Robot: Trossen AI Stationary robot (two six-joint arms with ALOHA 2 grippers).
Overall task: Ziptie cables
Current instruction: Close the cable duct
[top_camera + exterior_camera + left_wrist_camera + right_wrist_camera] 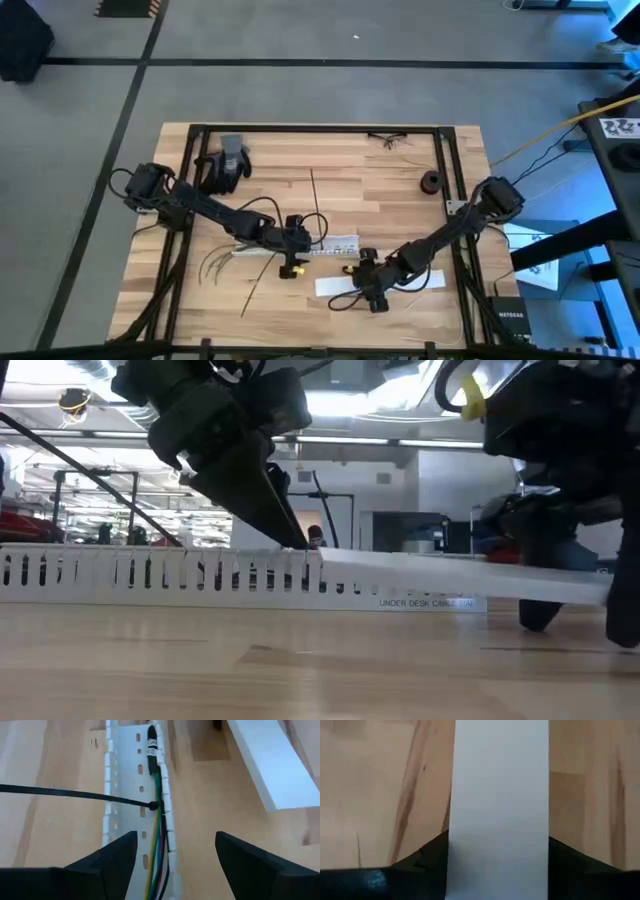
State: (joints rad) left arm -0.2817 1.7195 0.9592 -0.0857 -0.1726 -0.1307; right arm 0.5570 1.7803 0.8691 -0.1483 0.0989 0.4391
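The cables (158, 840), green, yellow and dark wires, lie along a white perforated channel (112, 780). A black zip tie (75, 795) loops round them, its tail sticking out sideways. Their splayed ends (215, 262) rest on the table to the channel's left. My left gripper (175, 840) hangs open above the channel, one finger on each side, touching nothing. My right gripper (372, 292) is shut on a long flat white strip (400, 284) close to the table's front edge. My right gripper pinches the flat white strip by its two long edges (457, 827), one finger on each edge, left of its middle. The fingers come from above and stand on either side of the strip. In the low view the strip (470, 575) sits tilted, the end by the channel higher.
A straight black strip (313, 195) lies behind the channel and another (255, 290) lies near the front left. A dark glove (225, 165) sits at the far left. A black roll (432, 182) and glasses (388, 138) are at the far right.
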